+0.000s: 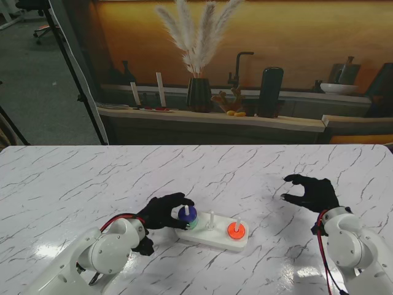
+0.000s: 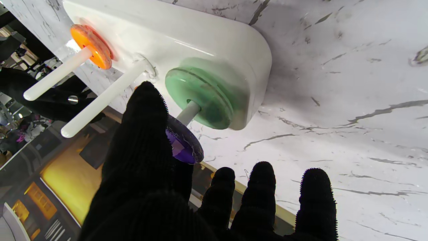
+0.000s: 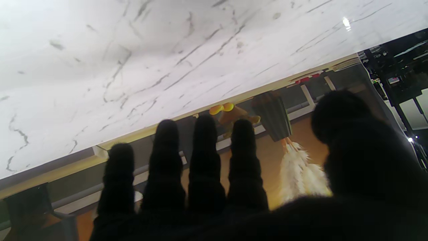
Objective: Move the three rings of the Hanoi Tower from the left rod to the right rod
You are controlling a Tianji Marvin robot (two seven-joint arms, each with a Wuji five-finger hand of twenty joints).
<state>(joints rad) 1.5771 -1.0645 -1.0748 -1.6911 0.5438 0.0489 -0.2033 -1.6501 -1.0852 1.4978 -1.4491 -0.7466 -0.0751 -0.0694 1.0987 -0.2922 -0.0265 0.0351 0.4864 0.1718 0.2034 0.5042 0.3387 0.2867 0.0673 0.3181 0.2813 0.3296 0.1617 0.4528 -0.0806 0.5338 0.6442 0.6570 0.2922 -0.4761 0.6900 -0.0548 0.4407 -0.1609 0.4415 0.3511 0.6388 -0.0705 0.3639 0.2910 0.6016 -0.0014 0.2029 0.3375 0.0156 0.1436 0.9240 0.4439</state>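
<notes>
The white Hanoi base (image 1: 216, 239) lies near me at the table's middle. An orange ring (image 1: 236, 230) sits on its right rod; the middle rod (image 1: 211, 219) is bare. On the left rod, a green ring (image 1: 193, 225) rests at the bottom. A purple ring (image 1: 187, 213) is raised partway up that rod, pinched by my left hand (image 1: 164, 212). In the left wrist view my thumb (image 2: 143, 134) presses the purple ring (image 2: 185, 144), which hangs clear of the green ring (image 2: 200, 93). The orange ring (image 2: 92, 45) is seen farther along the base (image 2: 200, 36). My right hand (image 1: 310, 192) hovers to the right, fingers spread, holding nothing.
The table is white marble (image 1: 92, 178). Beyond its far edge runs a counter with a vase of pampas grass (image 1: 198, 92) and other items. The right wrist view holds only my fingers (image 3: 204, 157), the table top and that counter.
</notes>
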